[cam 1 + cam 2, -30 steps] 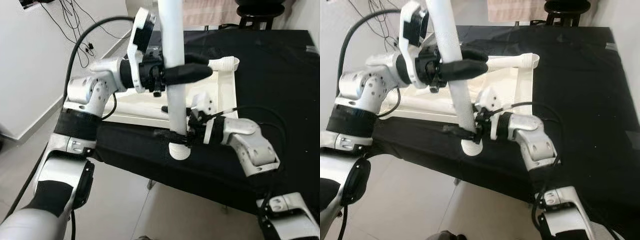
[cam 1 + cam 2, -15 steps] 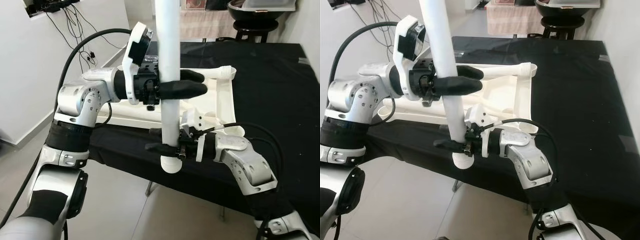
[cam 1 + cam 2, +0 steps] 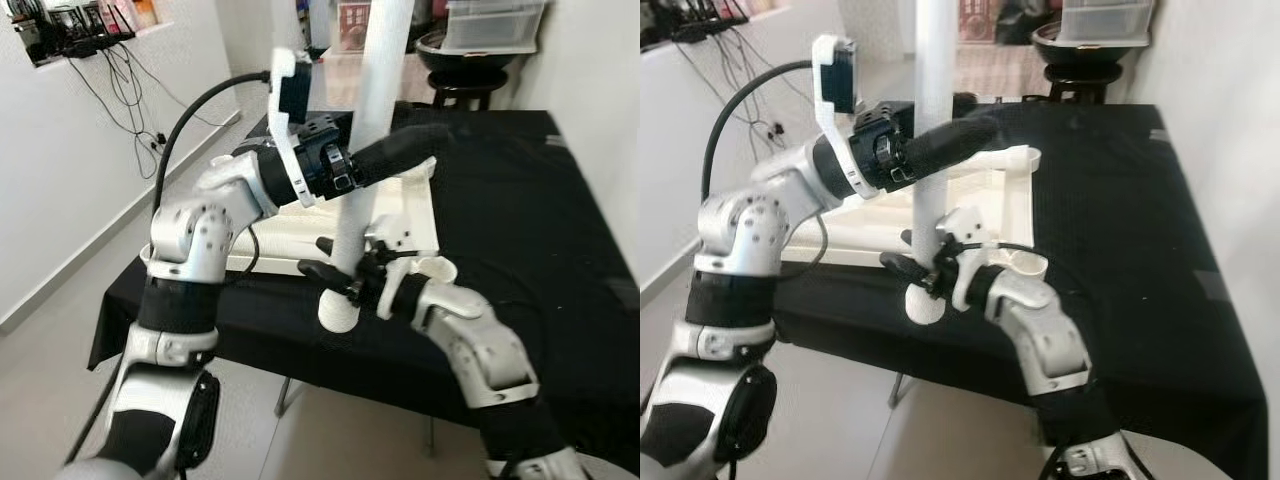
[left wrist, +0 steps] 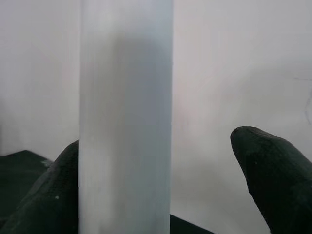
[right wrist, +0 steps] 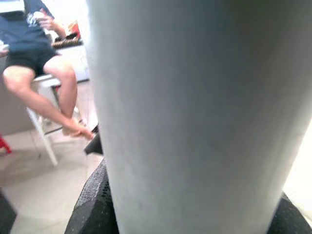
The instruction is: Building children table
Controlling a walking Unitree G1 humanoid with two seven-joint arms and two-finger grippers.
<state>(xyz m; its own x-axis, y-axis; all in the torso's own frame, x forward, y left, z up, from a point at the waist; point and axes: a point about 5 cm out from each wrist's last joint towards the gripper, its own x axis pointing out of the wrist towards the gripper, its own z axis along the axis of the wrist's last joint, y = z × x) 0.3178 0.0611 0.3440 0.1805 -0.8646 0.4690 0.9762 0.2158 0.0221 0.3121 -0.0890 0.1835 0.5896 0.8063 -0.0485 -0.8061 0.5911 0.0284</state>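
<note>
I hold a long white table leg (image 3: 375,90) nearly upright over the front of the black table. My left gripper (image 3: 405,152) reaches across its middle. In the left wrist view the leg (image 4: 124,117) rests against one finger (image 4: 44,195) while the other finger (image 4: 278,170) stands well apart, so this gripper (image 4: 156,141) is open. My right gripper (image 3: 335,275) is shut on the leg close to its flared lower end (image 3: 338,315). Black fingers (image 5: 92,204) hug the leg (image 5: 195,107) on both sides. The white tabletop (image 3: 290,225) lies upside down behind it.
The black-covered table (image 3: 1120,200) stretches away to the right. Another white leg (image 3: 1012,156) lies at the tabletop's far corner and a round socket (image 3: 1028,263) sits by my right wrist. A black stool (image 3: 1090,45) stands behind. A person (image 5: 39,53) sits on a stool.
The camera has risen and pulled back, so the whole scene sits lower and smaller. The leg now leans with its top to the right. Both grippers stay at the same places on it.
</note>
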